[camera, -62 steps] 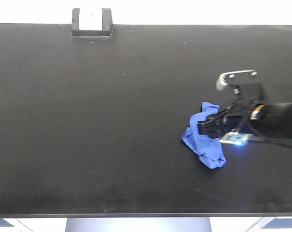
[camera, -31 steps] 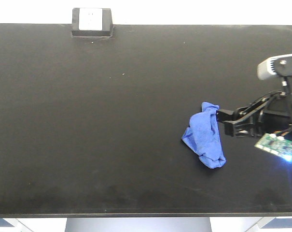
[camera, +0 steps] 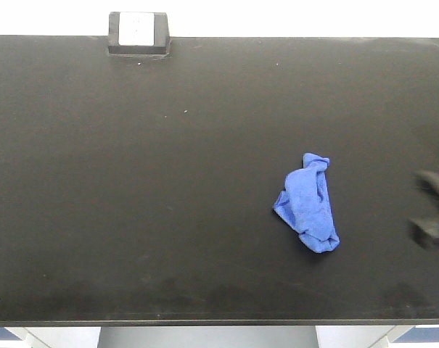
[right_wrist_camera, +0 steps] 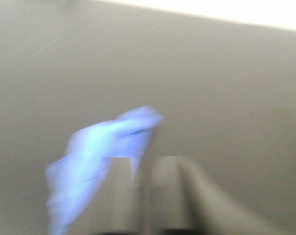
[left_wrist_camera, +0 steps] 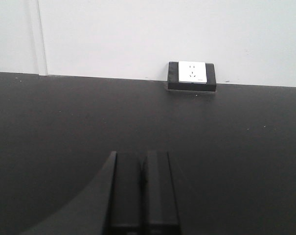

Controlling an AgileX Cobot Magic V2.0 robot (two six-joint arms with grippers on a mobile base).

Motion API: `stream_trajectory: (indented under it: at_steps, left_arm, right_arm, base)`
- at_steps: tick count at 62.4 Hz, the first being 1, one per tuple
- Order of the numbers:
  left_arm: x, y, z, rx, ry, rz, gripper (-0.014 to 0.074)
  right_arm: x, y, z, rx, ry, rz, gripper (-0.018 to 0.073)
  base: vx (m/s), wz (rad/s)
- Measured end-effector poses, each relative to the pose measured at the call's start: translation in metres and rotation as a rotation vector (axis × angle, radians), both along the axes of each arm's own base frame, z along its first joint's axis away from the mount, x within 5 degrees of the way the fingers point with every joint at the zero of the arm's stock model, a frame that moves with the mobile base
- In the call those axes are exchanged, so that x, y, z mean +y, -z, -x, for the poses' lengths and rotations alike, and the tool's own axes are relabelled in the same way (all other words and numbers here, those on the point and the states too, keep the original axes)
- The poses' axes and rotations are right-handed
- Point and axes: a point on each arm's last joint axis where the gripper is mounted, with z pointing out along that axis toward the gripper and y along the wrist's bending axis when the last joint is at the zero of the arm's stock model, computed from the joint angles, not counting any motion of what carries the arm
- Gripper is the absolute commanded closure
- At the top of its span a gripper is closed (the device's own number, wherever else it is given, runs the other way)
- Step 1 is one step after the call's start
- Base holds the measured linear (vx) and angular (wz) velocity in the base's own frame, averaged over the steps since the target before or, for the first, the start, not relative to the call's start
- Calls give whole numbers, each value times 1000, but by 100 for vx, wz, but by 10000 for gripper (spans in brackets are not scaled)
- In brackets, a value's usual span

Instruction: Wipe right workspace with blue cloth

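One blue cloth (camera: pixel 308 202) lies crumpled on the right workspace (camera: pixel 168 181), free of any grip; the right gripper (camera: pixel 432 208) shows in the front view only as a blurred dark shape at the right edge, well to the cloth's right and apart from it. In the right wrist view the cloth (right_wrist_camera: pixel 96 159) sits ahead and left of that claw (right_wrist_camera: pixel 152 193), whose fingers look close together, though blur leaves this uncertain; the left gripper (left_wrist_camera: pixel 143 193) has its two fingers pressed together on nothing, with one black box with a white face (left_wrist_camera: pixel 192 76) far ahead, slightly right.
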Motion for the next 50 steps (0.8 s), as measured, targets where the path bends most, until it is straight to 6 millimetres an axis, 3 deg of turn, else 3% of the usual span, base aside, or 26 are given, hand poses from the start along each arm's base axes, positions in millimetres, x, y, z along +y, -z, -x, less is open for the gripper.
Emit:
stream_trajectory:
  at_steps: [9,22,50]
  left_arm:
    - [0,0,0,0,0,0,602]
    - [0,0,0,1,0,0,602]
    - [0,0,0,2,0,0,602]
  right_arm:
    - [-15,40,38,-138,124,11,569]
    - [-17,97,58,-176,147,12,567]
    - [-17,104,60,-139,150,14,567]
  base:
    - [0,0]
    - [0,0]
    - [0,0]
